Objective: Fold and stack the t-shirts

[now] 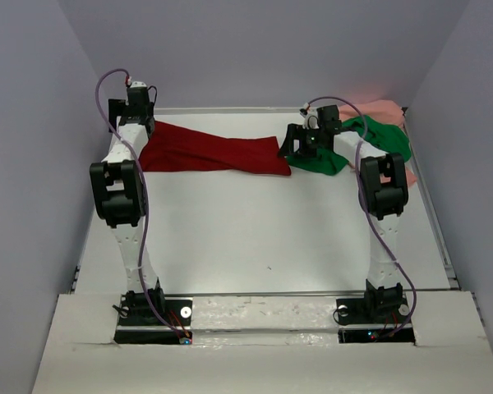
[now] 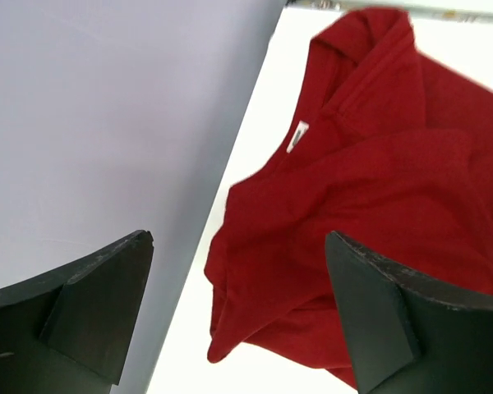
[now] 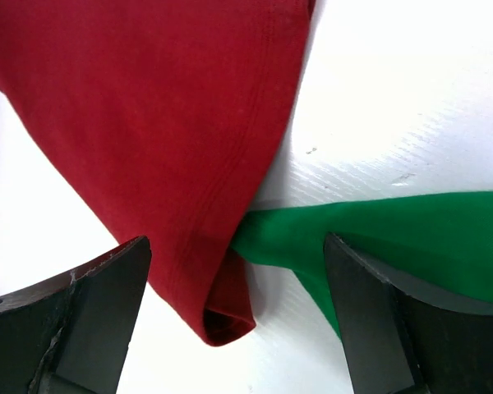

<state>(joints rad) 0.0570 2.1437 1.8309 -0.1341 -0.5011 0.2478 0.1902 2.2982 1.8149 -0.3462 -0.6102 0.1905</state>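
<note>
Dark red cloth t-shirt (image 1: 214, 153) lies stretched L-R across far side of white worktop (image 1: 255, 238). L end effector (image 2: 238, 242) is over its collar end by the left wall, fingers wide apart, nothing btwn. R end effector (image 3: 234, 246) likewise apart and empty, above the spot where red hem touches bright green cloth t-shirt (image 1: 382, 138). Pale salmon pink t-shirt (image 1: 386, 108) is bunched behind green, far right corner.

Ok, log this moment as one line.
red t-shirt: unfolded | left claw: open above collar end | right claw: open above hem corner, by green t-shirt | pink t-shirt: far right
</note>
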